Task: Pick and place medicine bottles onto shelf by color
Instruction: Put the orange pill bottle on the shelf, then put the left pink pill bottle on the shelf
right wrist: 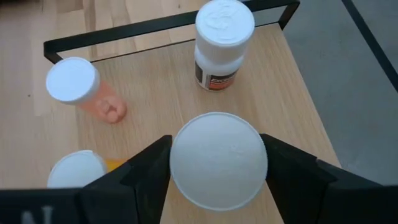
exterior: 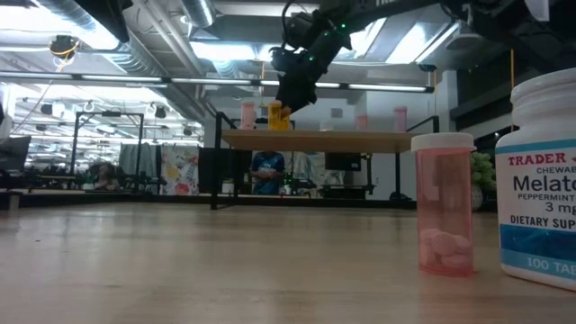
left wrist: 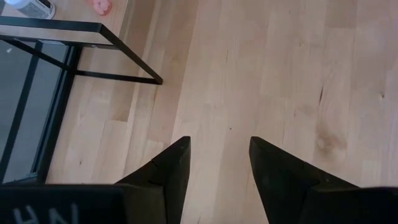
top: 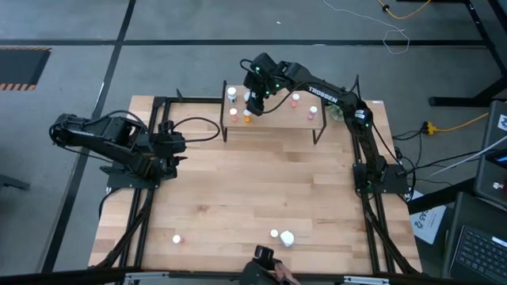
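The shelf (top: 273,120) stands at the table's far edge. My right gripper (top: 253,103) reaches over its left end and is shut on a white-capped medicine bottle (right wrist: 217,158), whose body is hidden under its cap. Standing on the board close by are a white-bodied bottle (right wrist: 224,37), a pink one (right wrist: 84,90) and an orange one (right wrist: 74,173). In the low view an orange bottle (exterior: 279,115) stands on the shelf under the gripper. My left gripper (top: 178,148) waits open over the table's left side. My right gripper has the bottle's round white cap (right wrist: 180,163) between its two fingers (right wrist: 152,171), one on each side. The fingers slant down onto it from the table's right and near side. The bottle stands upright, and the cap hides its base.
Two more pink bottles (top: 295,98) (top: 313,111) stand on the shelf's right half. Near the table's front edge stand two pink bottles and a larger white one (top: 287,238). Black frame rails (left wrist: 81,28) run along the table's left side.
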Controlling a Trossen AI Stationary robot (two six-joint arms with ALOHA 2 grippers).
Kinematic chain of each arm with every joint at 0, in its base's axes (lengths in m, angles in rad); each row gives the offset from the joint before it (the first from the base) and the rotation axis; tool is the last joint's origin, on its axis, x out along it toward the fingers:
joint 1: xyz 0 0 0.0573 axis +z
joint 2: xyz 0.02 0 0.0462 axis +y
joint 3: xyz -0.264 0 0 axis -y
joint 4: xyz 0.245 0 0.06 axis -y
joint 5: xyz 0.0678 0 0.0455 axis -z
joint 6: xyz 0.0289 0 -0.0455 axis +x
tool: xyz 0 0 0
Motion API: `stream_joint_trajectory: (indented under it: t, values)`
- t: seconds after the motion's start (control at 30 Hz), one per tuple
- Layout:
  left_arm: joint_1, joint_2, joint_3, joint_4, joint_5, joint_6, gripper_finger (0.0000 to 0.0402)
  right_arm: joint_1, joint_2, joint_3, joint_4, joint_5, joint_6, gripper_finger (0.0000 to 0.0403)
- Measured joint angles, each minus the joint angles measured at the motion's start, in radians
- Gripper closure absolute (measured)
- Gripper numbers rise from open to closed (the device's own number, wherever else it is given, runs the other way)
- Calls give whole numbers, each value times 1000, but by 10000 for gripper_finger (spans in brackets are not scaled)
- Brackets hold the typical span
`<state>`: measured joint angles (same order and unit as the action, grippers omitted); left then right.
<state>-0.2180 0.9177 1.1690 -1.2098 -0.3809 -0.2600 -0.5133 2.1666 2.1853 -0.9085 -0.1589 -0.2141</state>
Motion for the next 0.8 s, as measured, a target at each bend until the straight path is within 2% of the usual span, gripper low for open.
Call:
stream_joint_trajectory:
  t: [0.57,0.8]
  values:
    - [0,0,0,0,0,-1,241,0,-2,1,54,26,30,160]
    - [0,0,0,0,0,-1,241,0,-3,104,35,27,30,160]
